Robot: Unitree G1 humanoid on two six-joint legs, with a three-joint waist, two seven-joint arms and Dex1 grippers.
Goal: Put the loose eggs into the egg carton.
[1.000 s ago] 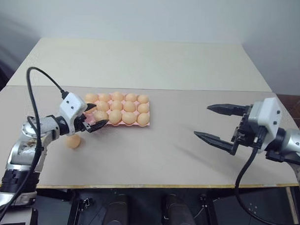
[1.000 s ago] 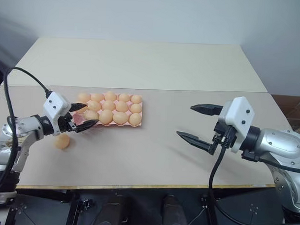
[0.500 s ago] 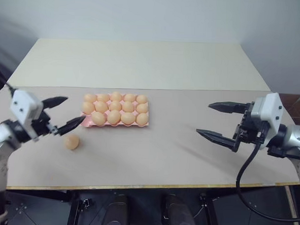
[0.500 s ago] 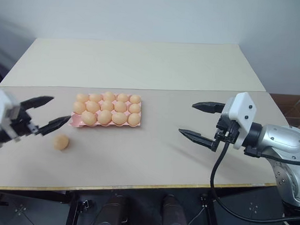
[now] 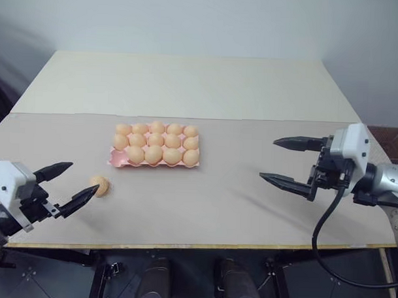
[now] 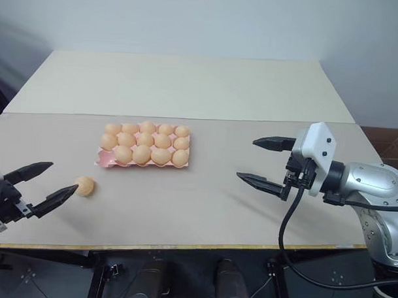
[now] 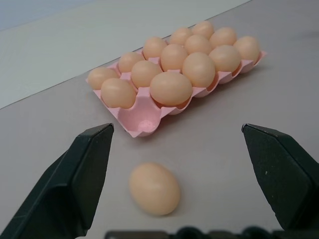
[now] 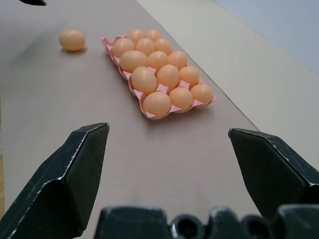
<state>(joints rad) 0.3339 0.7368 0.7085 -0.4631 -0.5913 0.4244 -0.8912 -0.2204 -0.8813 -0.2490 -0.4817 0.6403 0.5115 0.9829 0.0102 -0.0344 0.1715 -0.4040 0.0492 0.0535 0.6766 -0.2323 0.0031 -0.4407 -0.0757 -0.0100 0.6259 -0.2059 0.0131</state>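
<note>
Just ahead of the left end effector [image 5: 62, 183], wide open and empty, lies the egg [image 7: 154, 188]. Carton [image 7: 145, 124] beyond it has one near corner cup free. Straddle the egg's long sides, close gently, lift clear before carrying.

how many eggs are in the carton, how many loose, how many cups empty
eggs in the egg carton: 14
loose egg on the table: 1
empty cup, at the carton's corner nearest the loose egg: 1
total eggs: 15
</note>
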